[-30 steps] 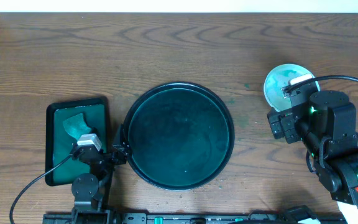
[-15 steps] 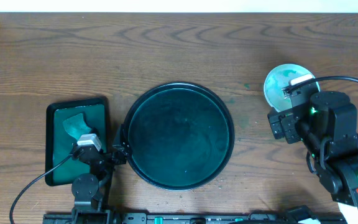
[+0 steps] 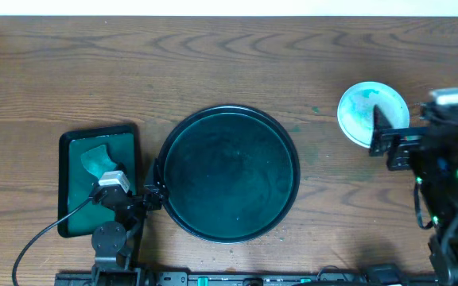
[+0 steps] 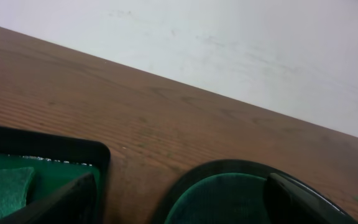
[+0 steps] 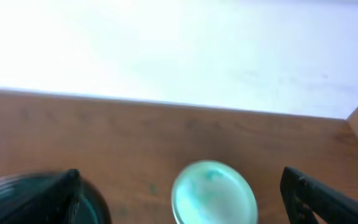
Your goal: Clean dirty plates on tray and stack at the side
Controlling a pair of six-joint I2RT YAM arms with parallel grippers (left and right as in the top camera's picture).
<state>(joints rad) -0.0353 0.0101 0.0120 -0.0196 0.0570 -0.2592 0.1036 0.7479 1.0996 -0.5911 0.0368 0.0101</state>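
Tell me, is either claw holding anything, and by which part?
Nothing is held. The left claw and the right claw are both open and empty; the plate lies free on the table.

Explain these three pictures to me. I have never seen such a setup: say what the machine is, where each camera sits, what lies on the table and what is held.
This is a robot with two arms at a wooden table. One picture looks straight down from above; the other two come from a camera on each wrist, so the dark prongs at their lower edges are that arm's own fingers. On the table lie a large round dark tray with nothing on it, a small rectangular tray holding a green cloth, and a white plate smeared teal. The left gripper sits by the round tray's edge; the right gripper is near the plate. Both are open and hold nothing.
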